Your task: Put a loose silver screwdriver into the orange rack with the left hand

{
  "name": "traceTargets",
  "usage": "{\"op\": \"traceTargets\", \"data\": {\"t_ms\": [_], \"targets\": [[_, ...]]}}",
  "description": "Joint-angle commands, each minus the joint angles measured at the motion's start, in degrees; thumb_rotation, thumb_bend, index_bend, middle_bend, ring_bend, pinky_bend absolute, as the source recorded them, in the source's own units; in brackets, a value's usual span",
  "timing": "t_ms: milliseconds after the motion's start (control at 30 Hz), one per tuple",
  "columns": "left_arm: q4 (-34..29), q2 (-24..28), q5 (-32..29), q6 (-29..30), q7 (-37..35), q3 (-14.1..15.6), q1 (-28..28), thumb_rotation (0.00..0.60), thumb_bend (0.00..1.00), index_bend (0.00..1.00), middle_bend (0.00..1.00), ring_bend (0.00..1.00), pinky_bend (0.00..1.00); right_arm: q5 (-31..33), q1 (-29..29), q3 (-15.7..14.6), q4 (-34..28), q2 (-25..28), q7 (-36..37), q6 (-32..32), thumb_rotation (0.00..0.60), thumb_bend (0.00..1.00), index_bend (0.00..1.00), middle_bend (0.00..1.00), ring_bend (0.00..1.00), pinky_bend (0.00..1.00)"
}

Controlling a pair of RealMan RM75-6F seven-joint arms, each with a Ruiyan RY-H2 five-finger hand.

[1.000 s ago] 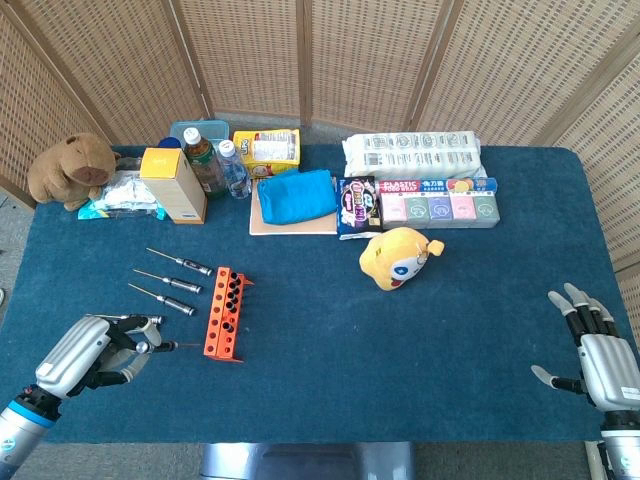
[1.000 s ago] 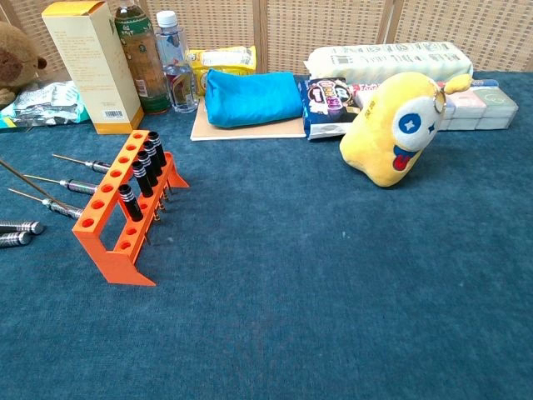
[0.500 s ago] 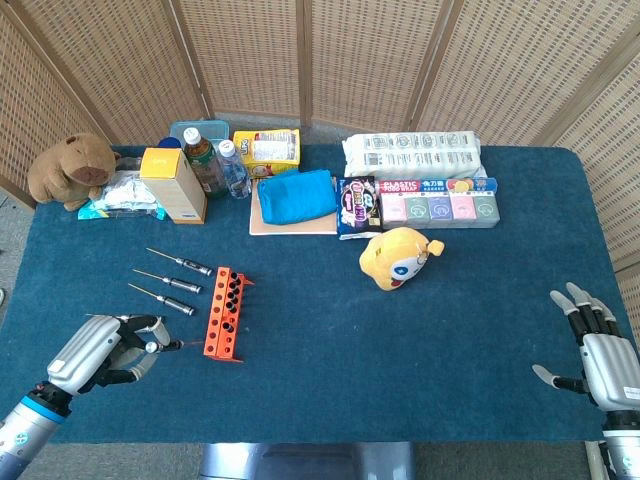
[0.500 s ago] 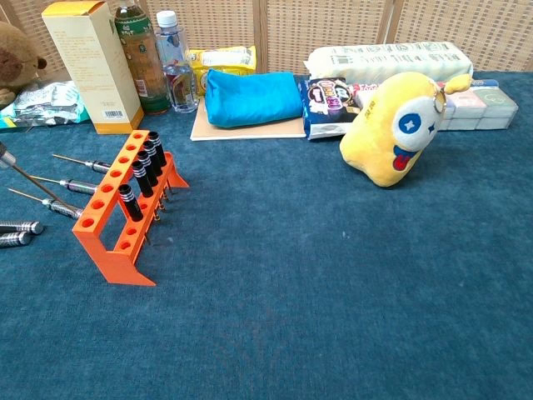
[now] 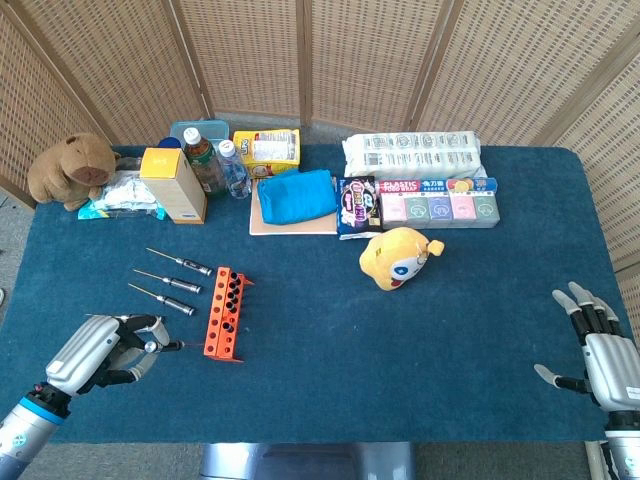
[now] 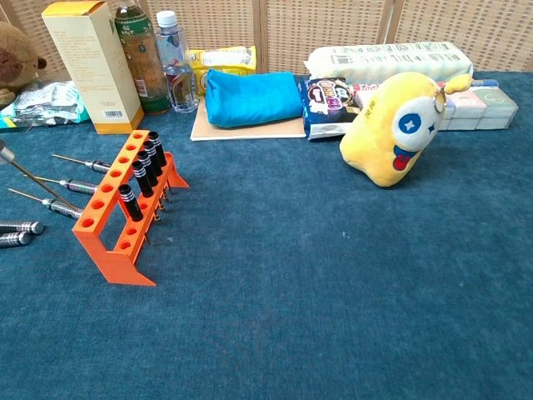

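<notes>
My left hand (image 5: pixel 103 352) is at the near left of the table and pinches a thin silver screwdriver (image 5: pixel 172 346) whose tip points right, just short of the near end of the orange rack (image 5: pixel 225 313). In the chest view the held shaft (image 6: pixel 30 177) slants down from the left edge toward the rack (image 6: pixel 107 223). Several black-handled drivers (image 6: pixel 143 173) stand in the rack's far holes; the near holes are bare. Three loose silver screwdrivers (image 5: pixel 168 281) lie side by side left of the rack. At the near right edge my right hand (image 5: pixel 602 352) holds nothing, fingers spread.
A yellow plush toy (image 5: pixel 396 257) sits mid-table. Along the back stand a brown plush (image 5: pixel 70 170), a yellow box (image 5: pixel 172 184), bottles (image 5: pixel 203 160), a blue pouch (image 5: pixel 296 196) and snack packs (image 5: pixel 437 201). Two silver cylinders (image 6: pixel 17 232) show at the chest view's left edge.
My left hand has moved slightly to the right, so the held screwdriver's tip is a little closer to the rack. The right hand and the loose screwdrivers have stayed put.
</notes>
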Motion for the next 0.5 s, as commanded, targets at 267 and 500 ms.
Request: {"op": "traceTargets", "data": {"t_ms": [267, 500], "targets": [[-0.8, 0.1, -0.5, -1.4, 1.3, -0.4, -0.7, 0.600, 0.42, 0.49, 1.00, 1.00, 1.00, 0.1, 0.0, 0.1, 0.0, 0.1, 0.2, 0.0, 0.600, 0.02, 0.09, 0.00, 0.00, 0.00], [-1.4, -0.8, -2.2, -2.5, 3.3, -0.9, -1.2, 0.600, 0.42, 0.49, 1.00, 1.00, 1.00, 0.2, -0.1, 0.2, 0.0, 0.3, 0.6, 0.2, 0.600, 0.02, 0.09, 0.00, 0.00, 0.00]]}}
